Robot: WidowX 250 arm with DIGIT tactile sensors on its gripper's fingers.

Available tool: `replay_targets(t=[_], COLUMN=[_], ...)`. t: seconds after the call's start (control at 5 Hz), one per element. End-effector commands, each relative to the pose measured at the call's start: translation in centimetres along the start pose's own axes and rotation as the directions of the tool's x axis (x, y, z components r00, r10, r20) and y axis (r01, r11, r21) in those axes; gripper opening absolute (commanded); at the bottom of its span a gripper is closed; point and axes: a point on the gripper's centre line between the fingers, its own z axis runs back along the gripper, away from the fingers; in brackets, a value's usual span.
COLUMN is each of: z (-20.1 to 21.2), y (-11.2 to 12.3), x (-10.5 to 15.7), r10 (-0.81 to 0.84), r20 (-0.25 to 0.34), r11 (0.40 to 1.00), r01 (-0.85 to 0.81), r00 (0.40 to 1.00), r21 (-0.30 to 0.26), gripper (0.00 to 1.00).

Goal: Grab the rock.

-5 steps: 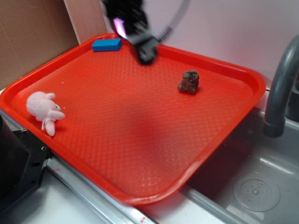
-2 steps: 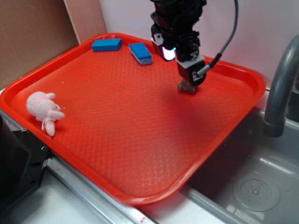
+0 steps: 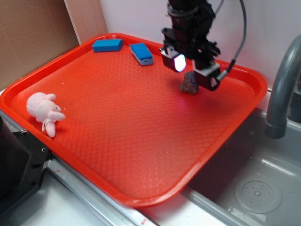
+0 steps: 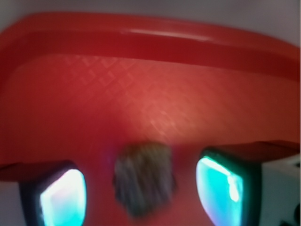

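Two pads (image 4: 63, 197) of the gripper (image 3: 190, 70) are spread wide apart, and the rock (image 3: 189, 84) is seen between them with a clear gap on each side in the wrist view, so nothing is clamped. Whether either pad touches the rock cannot be told from the exterior view, where the right-hand finger partly covers it. The pad faces are lit and appear pale cyan, framed in black. The gripper is lowered close to the tray (image 3: 117, 155), and a black cable is looped up behind the arm.

The rock (image 4: 143, 176) is small, lumpy and dark brown with greyish patches; its surface is rough, though it is blurred in the wrist view. It lies on the tray floor near the far right corner, short of the raised rim.

The tray is red plastic, rounded at the corners, with a fine diamond pattern pressed into its floor and a smooth raised lip. Two blue rectangular sponges (image 3: 107, 44) (image 3: 141, 53) are set near the far edge, well apart from the rock. A pink plush toy (image 3: 43, 109) is laid near the left rim. A grey curved faucet (image 3: 281, 89) is seen at the right, above a metal sink (image 3: 254, 188).
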Motion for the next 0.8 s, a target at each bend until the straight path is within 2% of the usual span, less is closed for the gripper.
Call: replay_targets(t=[0.0, 0.2, 0.4, 0.6], z=[0.3, 3.5, 8.8, 14.0], y=[-0.1, 0.3, 2.1, 3.7], x=[1.4, -0.3, -5.0, -8.5], r10=[-0.007, -0.052, -0.078, -0.043], r20=[0.009, 0.034, 0.128, 0.154], r11=[1.000, 0.999, 0.997, 0.999], r01=[0.007, 0.052, 0.077, 0.043], r00=[1.000, 0.998, 0.989, 0.987], r21=[0.004, 0.014, 0.012, 0.005], gripper=[0.00, 0.00, 0.00, 0.00])
